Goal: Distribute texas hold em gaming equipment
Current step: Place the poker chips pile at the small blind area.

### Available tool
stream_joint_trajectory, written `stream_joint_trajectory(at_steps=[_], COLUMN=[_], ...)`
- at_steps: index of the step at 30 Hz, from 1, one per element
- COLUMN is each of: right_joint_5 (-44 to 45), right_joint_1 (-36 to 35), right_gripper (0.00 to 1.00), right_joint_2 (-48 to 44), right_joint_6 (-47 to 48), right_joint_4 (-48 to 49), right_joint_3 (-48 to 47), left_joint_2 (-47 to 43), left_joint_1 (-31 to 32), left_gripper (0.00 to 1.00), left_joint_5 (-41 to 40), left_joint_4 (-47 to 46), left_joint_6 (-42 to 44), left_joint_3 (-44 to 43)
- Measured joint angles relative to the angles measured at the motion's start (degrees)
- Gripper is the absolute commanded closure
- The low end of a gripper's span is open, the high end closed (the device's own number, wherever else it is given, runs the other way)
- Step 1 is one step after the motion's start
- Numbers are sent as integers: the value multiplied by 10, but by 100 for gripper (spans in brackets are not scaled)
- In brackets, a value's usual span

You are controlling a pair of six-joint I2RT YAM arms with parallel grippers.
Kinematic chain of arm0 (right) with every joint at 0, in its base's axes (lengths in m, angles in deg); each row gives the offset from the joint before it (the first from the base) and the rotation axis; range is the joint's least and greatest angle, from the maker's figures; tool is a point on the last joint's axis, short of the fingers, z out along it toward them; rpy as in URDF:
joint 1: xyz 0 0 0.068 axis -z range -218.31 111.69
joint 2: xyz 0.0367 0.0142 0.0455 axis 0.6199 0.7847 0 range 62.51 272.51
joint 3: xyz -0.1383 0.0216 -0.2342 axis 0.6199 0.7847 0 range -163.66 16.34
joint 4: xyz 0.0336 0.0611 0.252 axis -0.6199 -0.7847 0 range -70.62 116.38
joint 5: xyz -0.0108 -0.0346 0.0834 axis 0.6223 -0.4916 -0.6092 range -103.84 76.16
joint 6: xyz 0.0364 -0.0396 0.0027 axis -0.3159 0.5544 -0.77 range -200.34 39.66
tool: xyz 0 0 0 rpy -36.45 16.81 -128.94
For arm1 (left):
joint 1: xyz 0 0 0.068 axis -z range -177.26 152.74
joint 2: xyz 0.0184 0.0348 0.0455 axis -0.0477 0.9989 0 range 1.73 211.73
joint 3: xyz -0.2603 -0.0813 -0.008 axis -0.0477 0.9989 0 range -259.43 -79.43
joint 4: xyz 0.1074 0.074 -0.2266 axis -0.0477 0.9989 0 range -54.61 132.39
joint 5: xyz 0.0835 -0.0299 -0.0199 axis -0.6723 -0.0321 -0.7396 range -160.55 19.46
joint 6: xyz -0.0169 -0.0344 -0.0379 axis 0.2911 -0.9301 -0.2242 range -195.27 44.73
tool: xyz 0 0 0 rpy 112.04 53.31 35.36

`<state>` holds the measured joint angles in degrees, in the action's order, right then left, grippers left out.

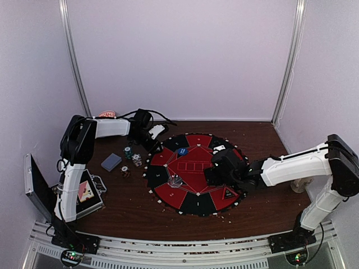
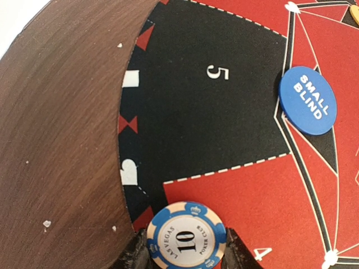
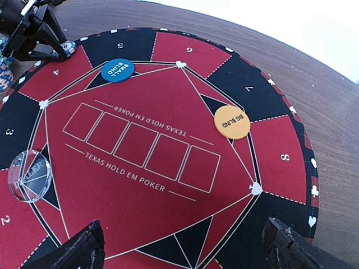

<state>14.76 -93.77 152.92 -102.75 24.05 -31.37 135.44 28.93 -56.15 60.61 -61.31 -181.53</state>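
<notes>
My left gripper [image 2: 187,251] is shut on a blue-and-white poker chip [image 2: 187,235] marked 10, held just over the near rim of the round red-and-black poker mat [image 1: 196,203], at red seat 4. In the top view that gripper [image 1: 152,145] is at the mat's upper left edge. A blue small-blind button [image 2: 308,101] lies on the mat beyond seat 5. My right gripper [image 3: 185,252] hangs open over the mat's red centre, nothing between its fingers. An orange big-blind button [image 3: 231,121] and a clear dealer button [image 3: 29,175] rest on the mat.
Left of the mat on the brown table lie a grey-blue card deck [image 1: 111,162] and small piles of chips [image 1: 130,153]. An open metal case [image 1: 84,193] stands at the table's front left. The left arm's gripper [image 3: 33,31] shows at the far corner of the right wrist view.
</notes>
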Motion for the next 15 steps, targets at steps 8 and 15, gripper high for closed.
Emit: stream_joint_trajectory(at_steps=[8,15], right_joint_5=[0,0], right_joint_1=[0,0], right_gripper=[0,0], right_joint_2=[0,4], right_joint_6=[0,0], right_joint_4=[0,0], right_joint_3=[0,0], left_joint_2=[1,3], left_joint_1=[0,0], left_gripper=[68,67], left_joint_5=[4,9], left_joint_4=[-1,-3], left_joint_6=[0,0], left_joint_3=[0,0])
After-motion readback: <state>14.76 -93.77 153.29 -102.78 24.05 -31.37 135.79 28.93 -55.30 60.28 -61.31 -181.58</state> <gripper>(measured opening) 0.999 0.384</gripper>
